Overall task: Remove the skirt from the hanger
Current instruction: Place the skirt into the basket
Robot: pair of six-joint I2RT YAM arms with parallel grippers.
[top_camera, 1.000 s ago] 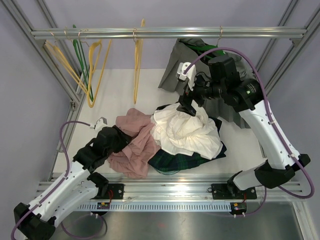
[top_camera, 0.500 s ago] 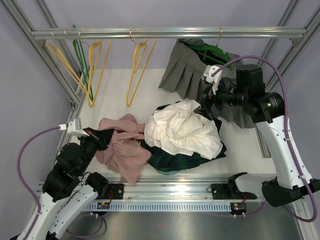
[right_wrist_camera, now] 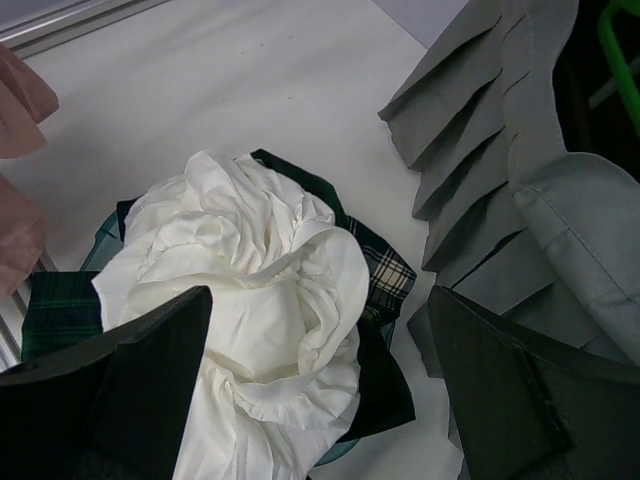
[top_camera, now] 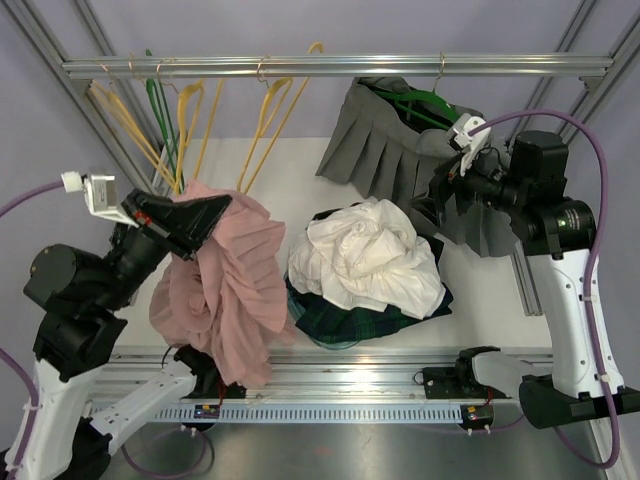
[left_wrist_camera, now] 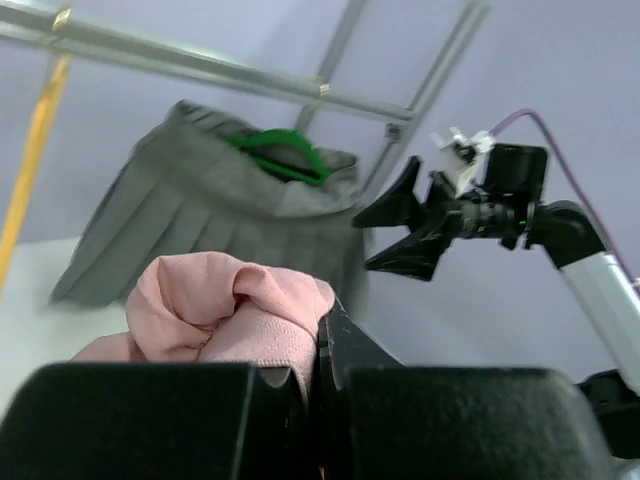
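Note:
A grey pleated skirt (top_camera: 385, 150) hangs from a green hanger (top_camera: 420, 100) on the rail, at the back right. In the left wrist view the grey skirt (left_wrist_camera: 190, 210) and its hanger (left_wrist_camera: 280, 155) lie straight ahead. My right gripper (top_camera: 448, 192) stands open beside the skirt's lower right part, with nothing between its fingers. In the right wrist view the right gripper (right_wrist_camera: 320, 300) looks down with the grey skirt (right_wrist_camera: 500, 130) to its right. My left gripper (top_camera: 212, 212) is raised at the left, shut on a pink garment (top_camera: 225, 290) that hangs below it. The pink garment (left_wrist_camera: 230, 310) is pinched in the left gripper (left_wrist_camera: 318, 345).
A white garment (top_camera: 365, 255) lies heaped on a dark green plaid one (top_camera: 340, 318) in the middle of the table. Bare yellow hangers (top_camera: 190, 120) and a bare green hanger (top_camera: 158, 95) hang from the rail (top_camera: 330, 66) at the left. Frame posts stand at both sides.
My left gripper shut on the pink garment and lifted it up and to the left, off the pile. My right arm drew back to the right, beside the grey skirt. A yellow hanger swings.

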